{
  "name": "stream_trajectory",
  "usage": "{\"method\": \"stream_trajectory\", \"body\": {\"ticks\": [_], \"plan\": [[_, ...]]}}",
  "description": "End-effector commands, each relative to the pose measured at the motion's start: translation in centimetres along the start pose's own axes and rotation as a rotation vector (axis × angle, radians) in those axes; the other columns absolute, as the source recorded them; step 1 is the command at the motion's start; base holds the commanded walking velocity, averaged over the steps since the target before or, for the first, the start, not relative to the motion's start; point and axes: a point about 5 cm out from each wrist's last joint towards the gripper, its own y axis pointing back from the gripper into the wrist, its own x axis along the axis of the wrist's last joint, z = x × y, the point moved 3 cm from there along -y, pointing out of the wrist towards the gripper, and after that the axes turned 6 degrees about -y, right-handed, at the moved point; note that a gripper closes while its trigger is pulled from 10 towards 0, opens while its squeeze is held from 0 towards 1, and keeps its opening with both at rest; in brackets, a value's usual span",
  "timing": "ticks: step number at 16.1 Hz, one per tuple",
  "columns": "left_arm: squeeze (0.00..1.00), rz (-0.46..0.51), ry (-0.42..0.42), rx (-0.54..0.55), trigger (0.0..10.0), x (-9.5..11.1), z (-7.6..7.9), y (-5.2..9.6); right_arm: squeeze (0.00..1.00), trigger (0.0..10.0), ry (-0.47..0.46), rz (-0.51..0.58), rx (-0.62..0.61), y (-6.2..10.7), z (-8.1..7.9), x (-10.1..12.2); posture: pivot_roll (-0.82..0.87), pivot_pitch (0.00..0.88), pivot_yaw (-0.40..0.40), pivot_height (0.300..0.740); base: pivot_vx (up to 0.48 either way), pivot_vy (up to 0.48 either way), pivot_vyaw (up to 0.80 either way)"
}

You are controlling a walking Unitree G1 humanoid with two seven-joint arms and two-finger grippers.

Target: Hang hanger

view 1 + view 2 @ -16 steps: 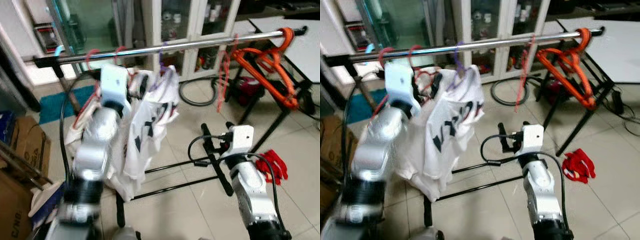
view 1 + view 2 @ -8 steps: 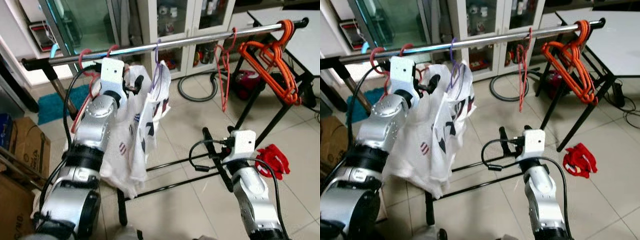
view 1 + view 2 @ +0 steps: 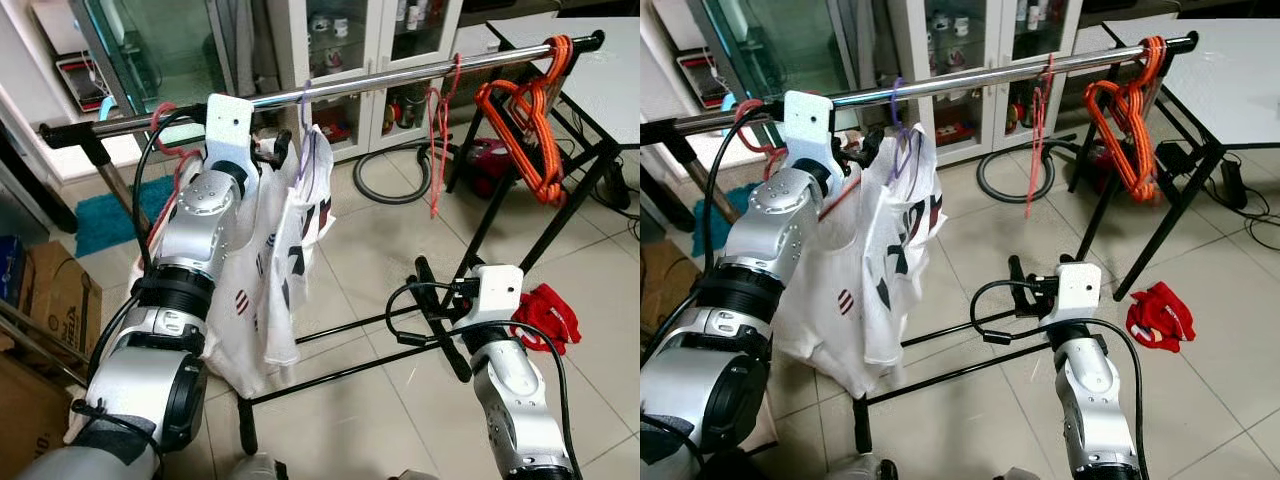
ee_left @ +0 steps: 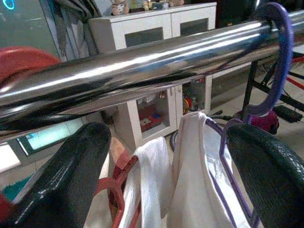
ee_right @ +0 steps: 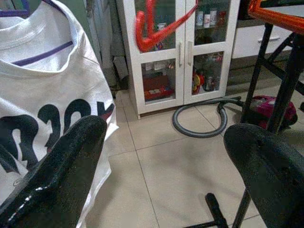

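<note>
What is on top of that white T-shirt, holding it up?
A purple hanger hooked over the silver rail carries the white T-shirt. The hanger's arms run inside the neck, partly in view. The left gripper sits open beside it.

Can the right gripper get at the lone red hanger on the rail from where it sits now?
Probably yes: the right gripper hangs low and open, with bare floor between it and the red hanger on the rail above. It would need a long upward reach.
</note>
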Motion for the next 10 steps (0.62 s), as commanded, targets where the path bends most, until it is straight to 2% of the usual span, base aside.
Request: {"method": "stream_trajectory", "body": {"ticks": [1,5,7,10], "plan": [[0.0,0.02,-0.014,0.011,10.0,0.4,-0.3,0.3,0.0,10.0,0.002,0.0,0.005,-0.1,-0.2,0.2,-0.03,0.0,0.1,0.74,0.0,0.0,0.0],[0.0,0.014,-0.035,0.036,10.0,0.0,-0.8,0.9,0.0,10.0,0.004,-0.012,0.02,-0.3,-0.2,0.0,0.0,0.0,0.076,0.74,0.0,0.0,0.0],[0.0,0.017,-0.011,0.059,10.0,0.5,-1.2,1.9,0.0,10.0,0.011,-0.023,0.038,-0.4,-0.3,-0.1,0.01,0.0,0.057,0.74,0.0,0.0,0.0],[0.0,-0.03,0.037,0.025,10.0,-0.9,0.9,5.0,0.0,10.0,0.023,-0.047,0.068,-0.6,-0.4,-0.4,0.05,0.0,0.028,0.74,0.0,0.0,0.0]]}}
